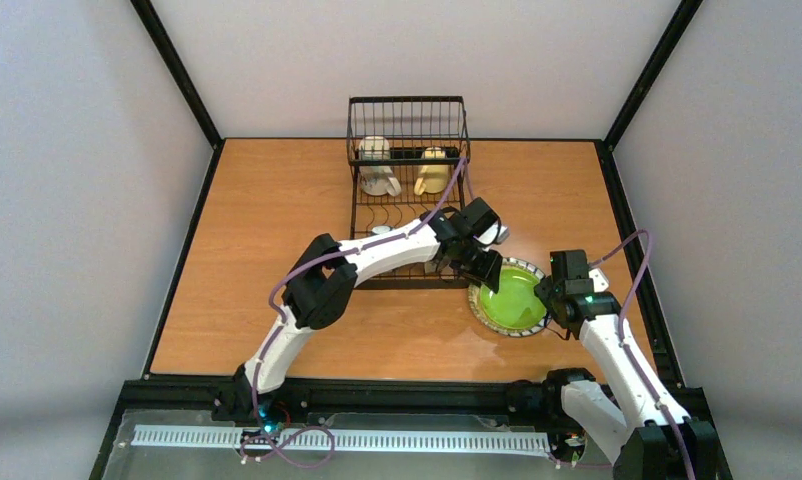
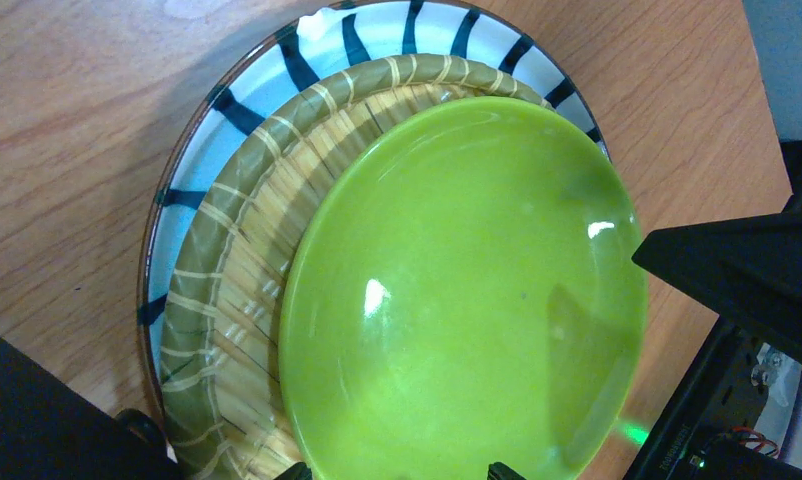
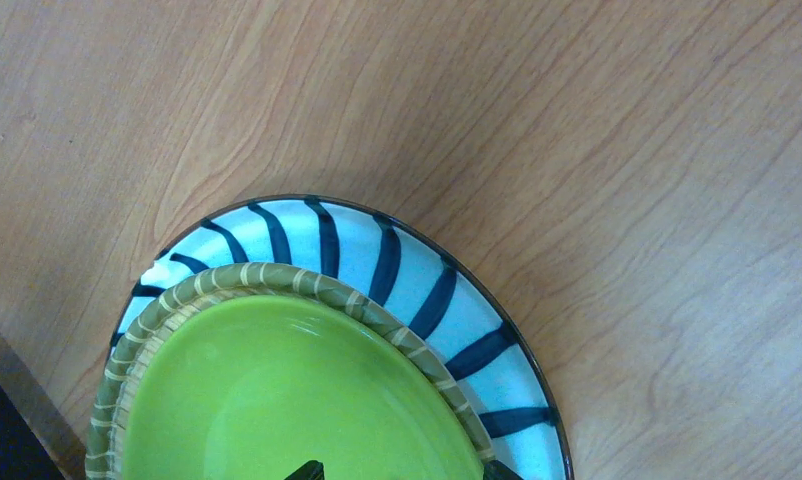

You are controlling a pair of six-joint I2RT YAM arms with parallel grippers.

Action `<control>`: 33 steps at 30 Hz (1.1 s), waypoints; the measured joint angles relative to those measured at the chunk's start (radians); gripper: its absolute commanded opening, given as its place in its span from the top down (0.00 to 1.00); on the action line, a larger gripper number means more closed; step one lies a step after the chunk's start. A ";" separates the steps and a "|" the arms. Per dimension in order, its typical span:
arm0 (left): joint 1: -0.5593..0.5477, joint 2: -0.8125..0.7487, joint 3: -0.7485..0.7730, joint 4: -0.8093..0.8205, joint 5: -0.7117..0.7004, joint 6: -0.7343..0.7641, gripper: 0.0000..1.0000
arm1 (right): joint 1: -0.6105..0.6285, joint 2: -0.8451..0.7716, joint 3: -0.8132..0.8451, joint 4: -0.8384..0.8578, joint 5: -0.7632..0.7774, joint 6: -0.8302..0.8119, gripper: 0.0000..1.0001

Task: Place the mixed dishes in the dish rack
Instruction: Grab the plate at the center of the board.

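A lime-green plate lies on top of a stack, right of the dish rack. Under it sit an olive-and-tan ribbed plate and a white dish with dark teal stripes. My left gripper is open over the green plate's left side. My right gripper is open over its right side. Neither holds anything. A white mug and a cream-yellow mug rest in the rack's basket.
The rack's low slotted tray runs toward me from the basket; the left forearm crosses its near end. A small white piece shows in the slots. Black frame rails border the wooden table. The right arm's dark body sits close to the left gripper.
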 measured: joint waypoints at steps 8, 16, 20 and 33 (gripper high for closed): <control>-0.014 0.032 0.026 0.002 -0.012 -0.011 0.00 | -0.002 0.000 -0.024 0.014 -0.004 -0.007 0.09; -0.025 0.043 0.034 0.006 -0.047 -0.026 0.00 | -0.012 0.006 -0.031 0.044 -0.014 -0.013 0.09; -0.029 0.043 0.035 0.007 -0.067 -0.035 0.00 | -0.013 0.020 -0.032 0.061 -0.023 -0.014 0.09; -0.037 0.056 0.039 0.018 -0.076 -0.042 0.00 | -0.030 0.047 -0.050 0.124 -0.051 -0.023 0.09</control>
